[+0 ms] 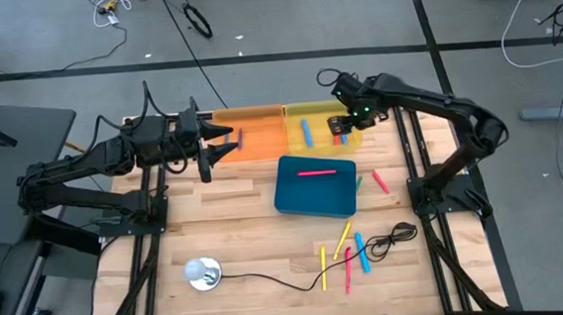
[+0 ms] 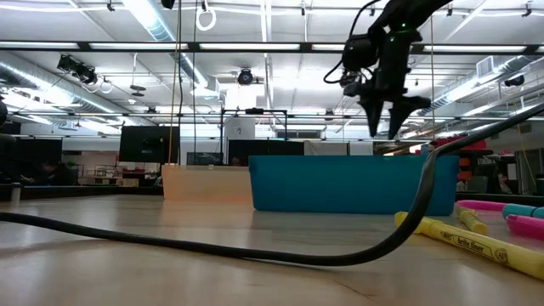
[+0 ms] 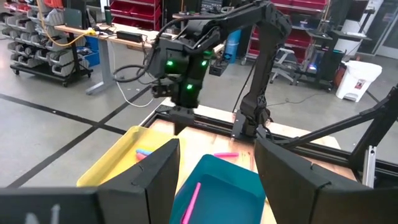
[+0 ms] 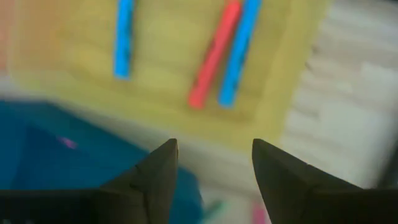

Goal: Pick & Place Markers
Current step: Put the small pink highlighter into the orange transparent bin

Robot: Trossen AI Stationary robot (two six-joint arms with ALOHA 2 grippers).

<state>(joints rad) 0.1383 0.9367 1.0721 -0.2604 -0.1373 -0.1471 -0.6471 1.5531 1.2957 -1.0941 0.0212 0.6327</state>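
Note:
My right gripper (image 1: 342, 128) hangs open, pointing down, over the yellow tray (image 1: 320, 115), with nothing between its fingers (image 4: 214, 146). In that tray lie two blue markers (image 4: 123, 37) (image 4: 239, 53) and a red one (image 4: 214, 56). My left gripper (image 1: 226, 143) stands open and about level, raised over the orange tray (image 1: 260, 139), where a purple marker (image 1: 241, 138) lies. A pink marker (image 1: 315, 172) lies in the blue tray (image 1: 314, 200). Several yellow, blue and pink markers (image 1: 348, 252) lie loose on the table near its front. A green (image 1: 359, 182) and a pink-red marker (image 1: 379, 181) lie right of the blue tray.
A black cable (image 1: 270, 277) runs across the front of the table from a round silver thing (image 1: 203, 273) to a coil (image 1: 396, 237) beside the loose markers. The three trays stand close together at the table's middle and far side. Bare wood shows at the front left.

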